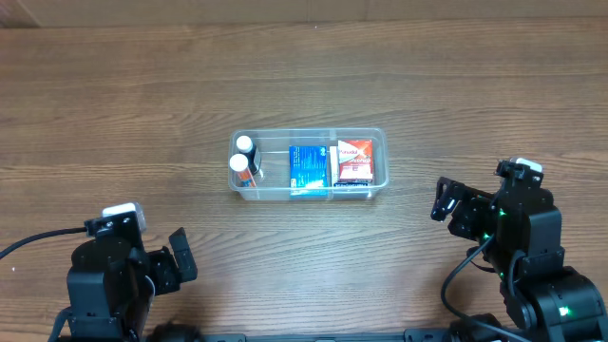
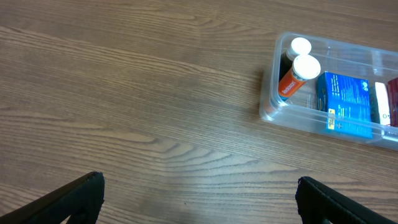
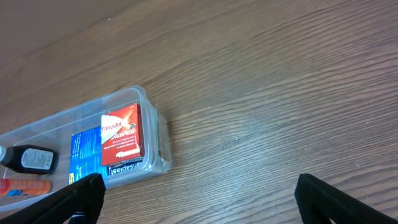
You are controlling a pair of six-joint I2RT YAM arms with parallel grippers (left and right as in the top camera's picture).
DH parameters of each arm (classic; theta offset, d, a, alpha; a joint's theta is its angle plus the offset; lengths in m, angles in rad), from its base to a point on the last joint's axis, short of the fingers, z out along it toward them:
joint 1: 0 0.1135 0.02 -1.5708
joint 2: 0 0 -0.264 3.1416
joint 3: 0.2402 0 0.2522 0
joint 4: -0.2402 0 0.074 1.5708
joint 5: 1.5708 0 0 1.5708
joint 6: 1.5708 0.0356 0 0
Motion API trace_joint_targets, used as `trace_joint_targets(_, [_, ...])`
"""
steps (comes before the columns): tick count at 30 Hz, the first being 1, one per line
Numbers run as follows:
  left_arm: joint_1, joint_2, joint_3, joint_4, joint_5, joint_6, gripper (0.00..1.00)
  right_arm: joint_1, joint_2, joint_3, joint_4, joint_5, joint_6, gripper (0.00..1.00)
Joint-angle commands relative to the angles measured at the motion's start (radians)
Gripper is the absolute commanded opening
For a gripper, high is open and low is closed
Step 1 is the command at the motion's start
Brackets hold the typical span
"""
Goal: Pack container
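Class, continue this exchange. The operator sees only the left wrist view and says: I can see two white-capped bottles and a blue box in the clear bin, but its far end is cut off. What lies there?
Observer: A red and white box lies flat at that end of the container, right beside the blue box.
Operator: And where is the other arm?
Observer: The right gripper is on the table side beyond the container's right end, open, apart from it and holding nothing.
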Motion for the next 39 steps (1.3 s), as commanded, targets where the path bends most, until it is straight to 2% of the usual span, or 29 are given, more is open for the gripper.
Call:
trace_joint_targets(1, [-0.005,-0.005,-0.007,0.003,-0.016,-0.017,1.0,0.005,-0.055,-0.007,0.003,0.012,0.002,1.0])
trace_joint_targets(6, [-0.005,-0.005,-0.007,0.003,-0.016,-0.017,1.0,0.005,-0.167,-0.026,-0.014,0.019,-0.079,1.0])
trace_joint_targets(11, [-0.005,-0.005,-0.007,0.003,-0.016,-0.017,1.0,0.005,-0.367,-0.186,0.124,0.018,-0.197,1.0])
trace_joint_targets(15, [-0.005,-0.005,-0.007,0.003,-0.016,-0.017,1.0,0.005,-0.566,-0.409,0.303,0.018,-0.222,1.0])
trace_joint_targets(19, [-0.005,-0.005,-0.007,0.003,-0.016,-0.017,1.0,0.004,-0.694,-0.578,0.504,-0.01,-0.253,1.0])
trace_joint_targets(24, [-0.005,-0.005,-0.007,0.003,-0.016,-0.017,1.0,0.004,-0.708,-0.713,0.739,-0.047,-0.304,1.0])
trace_joint_targets(29, [-0.005,-0.005,-0.007,0.003,-0.016,-0.017,1.0,0.004,-0.708,-0.864,0.97,-0.14,-0.507,1.0])
trace_joint_targets(30, [-0.005,-0.005,-0.007,0.003,-0.016,-0.017,1.0,0.004,-0.708,-0.891,0.993,-0.14,-0.51,1.0])
trace_joint_targets(34, [-0.005,-0.005,-0.007,0.003,-0.016,-0.017,1.0,0.004,-0.708,-0.887,0.876,-0.148,-0.52,1.0])
trace_joint_targets(39, [-0.005,-0.005,-0.007,0.003,-0.016,-0.017,1.0,0.003,-0.708,-0.887,0.877,-0.148,-0.52,1.0])
